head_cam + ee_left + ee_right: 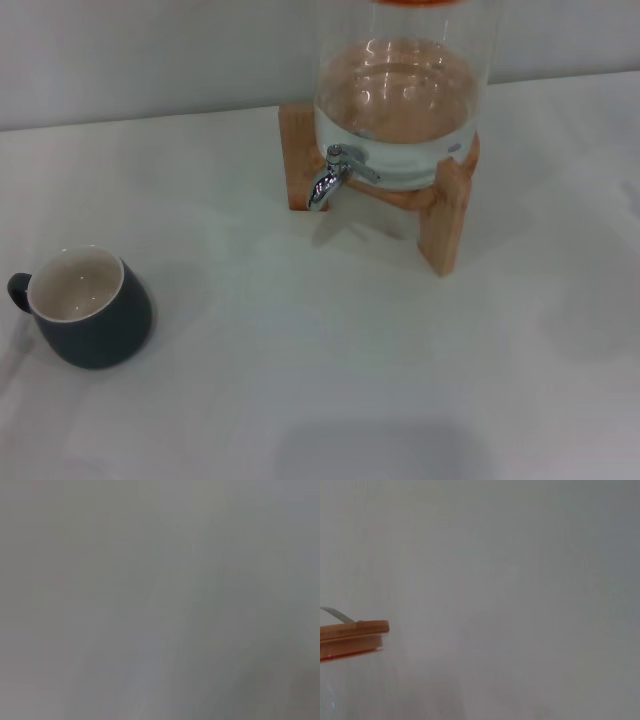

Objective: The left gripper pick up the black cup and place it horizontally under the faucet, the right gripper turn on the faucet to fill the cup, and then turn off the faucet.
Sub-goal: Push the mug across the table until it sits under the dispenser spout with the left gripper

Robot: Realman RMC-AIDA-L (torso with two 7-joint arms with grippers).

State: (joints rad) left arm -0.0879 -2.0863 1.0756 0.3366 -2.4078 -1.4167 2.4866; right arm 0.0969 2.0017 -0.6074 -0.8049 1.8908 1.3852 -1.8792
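Clear glass water dispenser (400, 95), approx. a quarter full, on wooden stand (445, 215) at upper centre-right of white counter (330, 380); wooden lid (352, 635) visible w/ right wrist view.

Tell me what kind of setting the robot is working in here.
Probably a lab or demo tabletop, not a real kitchen: a plain white table holding only a black cup and a glass water dispenser on a wooden stand, against a bare wall.

Soft, even light falls from above in the head view, leaving faint shadows on the white table (330, 380) beside the black cup (90, 310) and below the wooden stand (445, 215). Small glints sit on the faucet (335, 172) and the glass dispenser (400, 110). The left wrist view is a featureless grey blur; the right wrist view is pale and hazy, with only a wooden lid (352, 635) at its lower left edge.
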